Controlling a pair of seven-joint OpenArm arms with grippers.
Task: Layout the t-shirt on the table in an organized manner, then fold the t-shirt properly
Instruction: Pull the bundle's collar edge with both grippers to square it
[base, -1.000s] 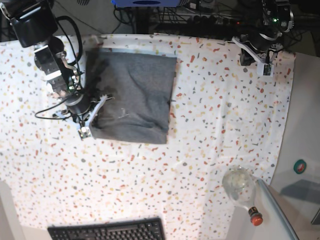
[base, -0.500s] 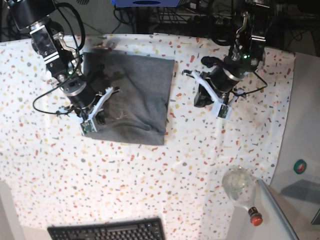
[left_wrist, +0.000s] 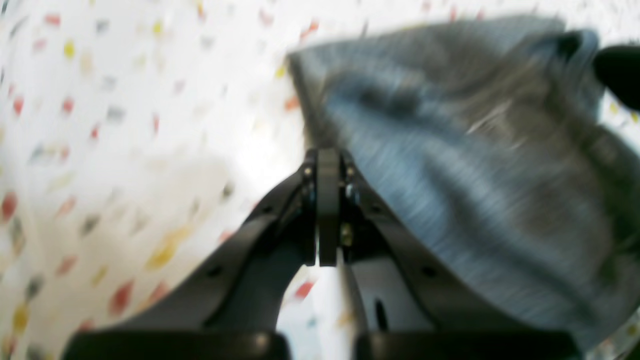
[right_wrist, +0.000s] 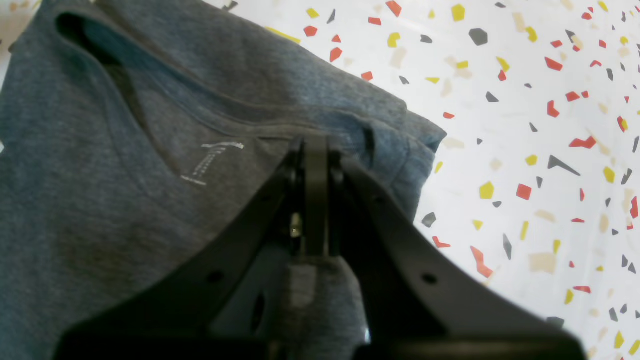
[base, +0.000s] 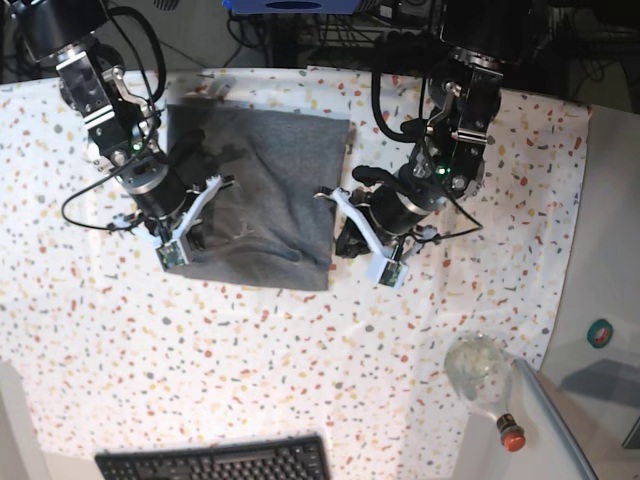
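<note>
While grey folded short-sleeved fabric t-shirt (base: 280, 165) lies on white, colour-flecked table (base: 400, 350), I log: black left gripper (base: 362, 236), closed, beside right edge; black right gripper (base: 184, 233), closed, over left part.

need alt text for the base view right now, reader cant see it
A folded grey t-shirt lies on a speckled white table, the robot's right gripper over it and its left gripper by its edge, both shut. Nearby are a keyboard and a clear bottle.
</note>
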